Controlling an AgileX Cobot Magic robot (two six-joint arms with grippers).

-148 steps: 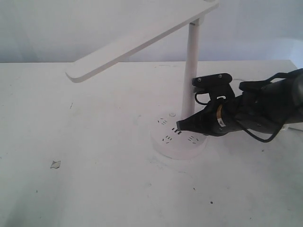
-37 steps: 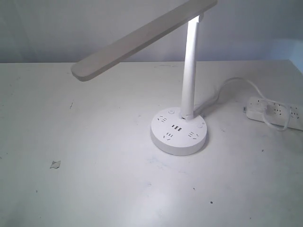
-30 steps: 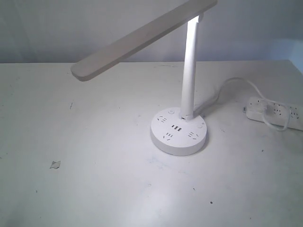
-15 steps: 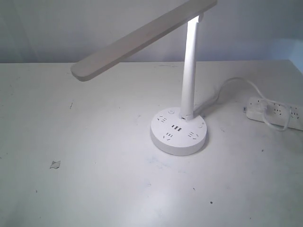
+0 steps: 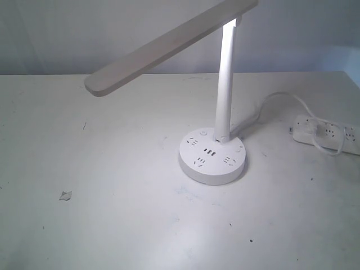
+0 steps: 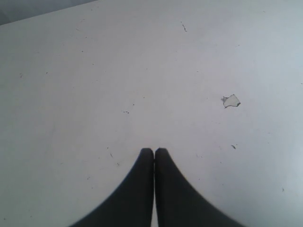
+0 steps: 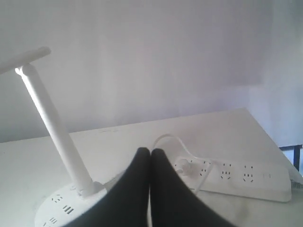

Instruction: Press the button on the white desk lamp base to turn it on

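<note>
The white desk lamp base [image 5: 212, 160] is a thick round puck with outlet slots and three dark USB ports, standing mid-table; its slim stem [image 5: 224, 84] rises to a long flat head [image 5: 169, 46] slanting left. The stem glows bright and light falls on the table below the head. No arm appears in the exterior view. In the right wrist view my right gripper [image 7: 150, 151] is shut and empty, off to one side of the base [image 7: 59, 208] and stem [image 7: 54, 130]. My left gripper [image 6: 154, 151] is shut over bare tabletop, holding nothing.
An oblong white power strip [image 5: 326, 134] lies at the right edge, with the lamp's cord [image 5: 275, 101] plugged in; it also shows as the power strip [image 7: 241, 177]. A small paper scrap [image 5: 66, 195] lies front left, the same scrap [image 6: 231, 100] being near the left gripper.
About five seconds ago the right gripper was at the base beside the stem; it has since left the exterior view. Over the last second nothing moves in that view, while the right gripper still moves outside it.
</note>
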